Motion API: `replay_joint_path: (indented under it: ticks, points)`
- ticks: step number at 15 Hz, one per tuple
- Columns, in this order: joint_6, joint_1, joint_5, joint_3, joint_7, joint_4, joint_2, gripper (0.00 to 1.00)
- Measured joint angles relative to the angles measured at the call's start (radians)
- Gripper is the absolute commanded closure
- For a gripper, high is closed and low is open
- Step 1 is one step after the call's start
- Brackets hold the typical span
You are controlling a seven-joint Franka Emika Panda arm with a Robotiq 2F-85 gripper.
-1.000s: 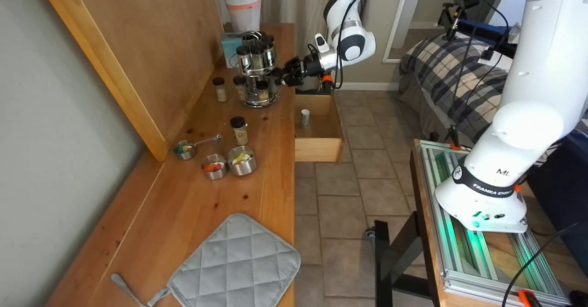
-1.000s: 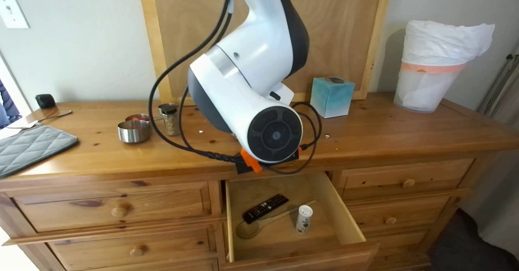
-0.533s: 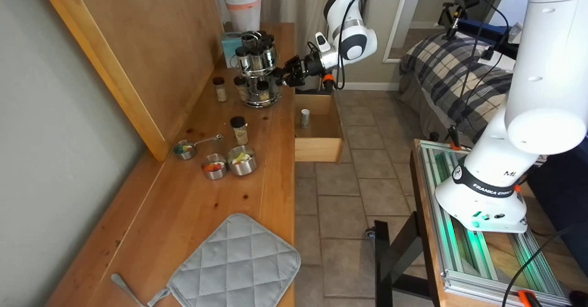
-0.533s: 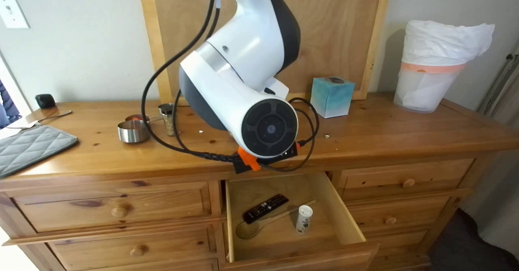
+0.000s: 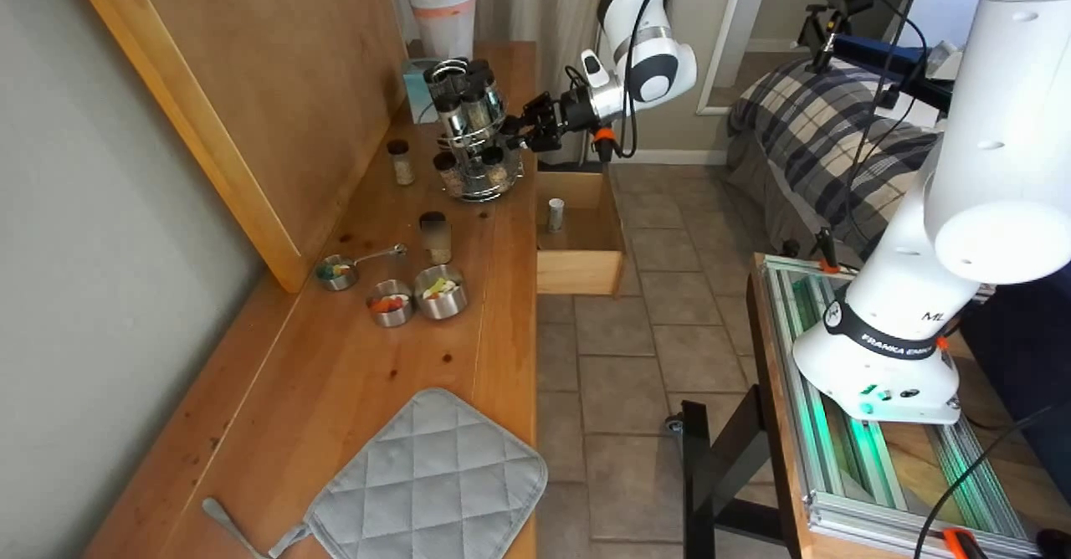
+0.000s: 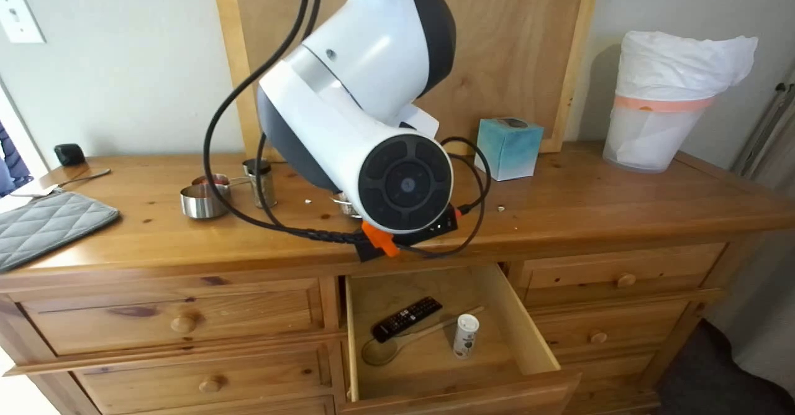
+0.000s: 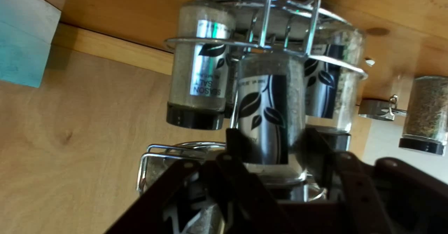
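One clear glass jar [image 7: 271, 116], black-and-silver leaf label [image 7: 262, 122], pinched between fingers [image 7: 237, 144].

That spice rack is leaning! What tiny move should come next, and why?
Probably ease the claw gently toward the spice rack so it can stand level: the rack leans, and the claw appears closed on a spice jar there, so pulling might topple it.

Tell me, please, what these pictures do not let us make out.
Gripped jar: its name is unreadable in the wrist view, a finger covering part of the label.
Spice rack: mostly hidden behind the arm in an exterior view.
White canister: print too small to read in an exterior view.
Gray pot holder: cut off by the bottom edge in an exterior view.
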State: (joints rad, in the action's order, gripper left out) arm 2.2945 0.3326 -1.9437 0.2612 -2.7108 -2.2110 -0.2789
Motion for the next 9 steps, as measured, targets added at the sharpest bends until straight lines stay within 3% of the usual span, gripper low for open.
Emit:
replay_joint_path:
  ticks: [9]
  points:
    - [-0.007,-0.024,-0.001,0.008,0.001,-0.011,0.025,0.77]
